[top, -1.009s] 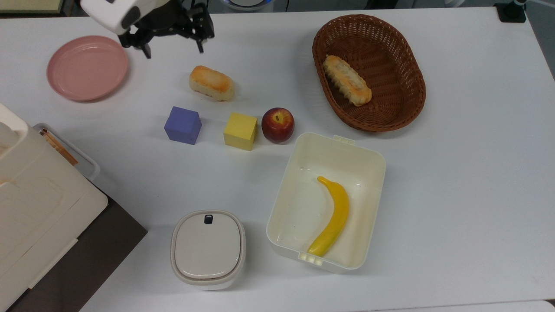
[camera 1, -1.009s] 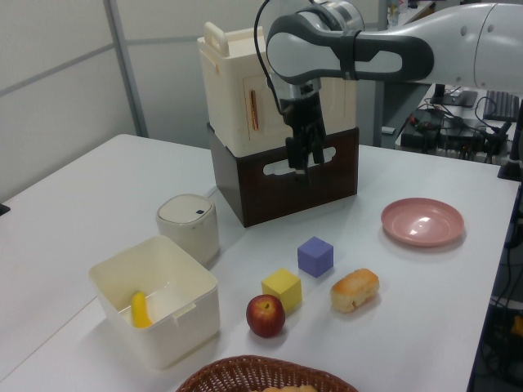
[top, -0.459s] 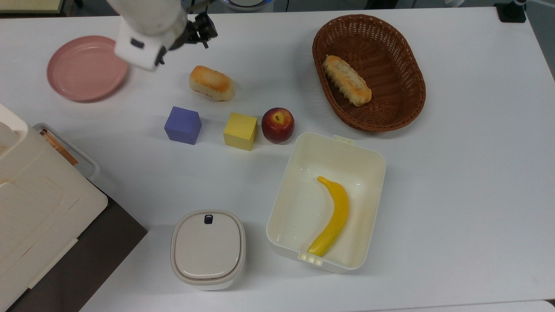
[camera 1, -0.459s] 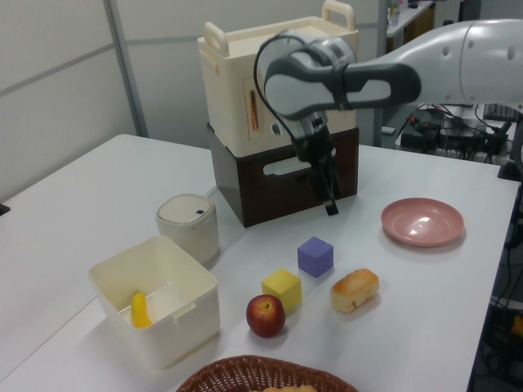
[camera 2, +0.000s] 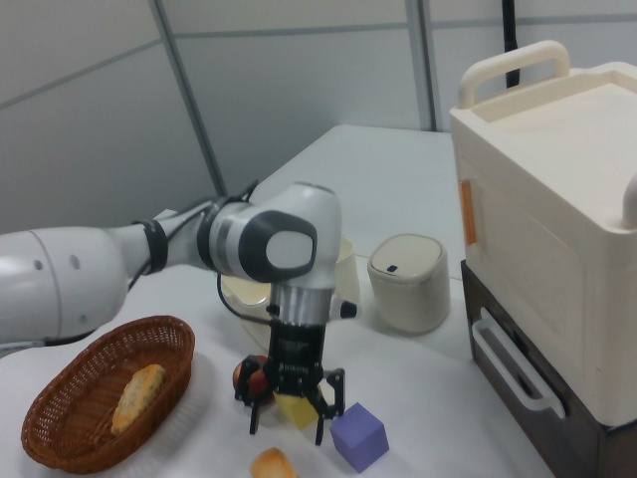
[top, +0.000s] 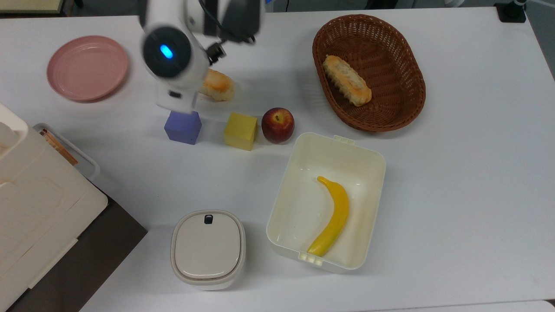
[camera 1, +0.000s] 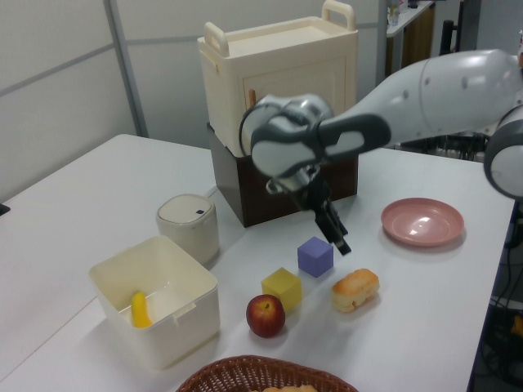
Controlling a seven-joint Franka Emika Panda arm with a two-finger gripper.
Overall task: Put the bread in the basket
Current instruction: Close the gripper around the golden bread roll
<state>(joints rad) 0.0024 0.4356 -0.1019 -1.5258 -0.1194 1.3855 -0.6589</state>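
Gripper is hanging over the bread with its fingers spread apart, nothing in them yet. That bun sits on the table just past the purple cube, well away from the basket. I'd straddle its short width, drop straight down and squeeze gently since it looks squishy.

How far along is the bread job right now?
Nothing is done yet: the bread sits on the table, apart from the basket, which holds only a longer ridged loaf. In hand: the gripper hangs above the bread, jaws open, holding nothing. Left: descend, grasp, carry it over and release it in the basket.
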